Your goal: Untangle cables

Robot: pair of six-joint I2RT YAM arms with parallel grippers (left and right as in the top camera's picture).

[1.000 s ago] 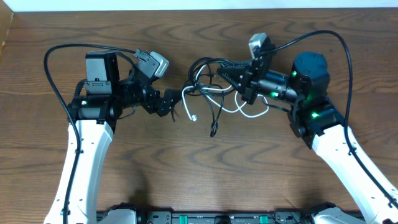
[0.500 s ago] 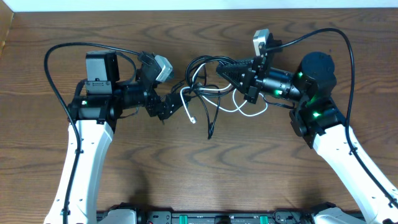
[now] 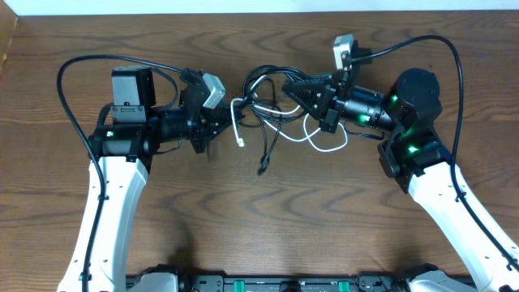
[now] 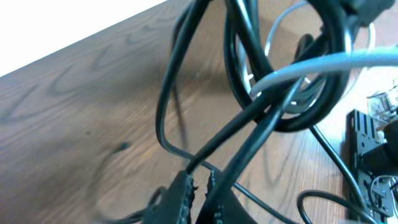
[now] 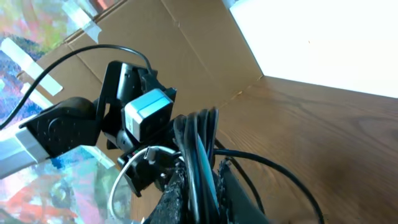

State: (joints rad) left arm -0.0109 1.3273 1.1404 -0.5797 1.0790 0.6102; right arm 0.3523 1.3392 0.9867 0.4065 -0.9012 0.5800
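left fingers (image 4: 177, 199) close on the cables (image 3: 268, 113)
spread a second ago, they have now pinched a black strand; the dangling white plug (image 3: 241, 143) has swung left toward them.

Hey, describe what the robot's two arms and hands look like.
Left arm and right arm: white lower links, black joints with green lights, looping black cables, a grey-white camera block at each wrist. Left hand and right hand: black and tapered.
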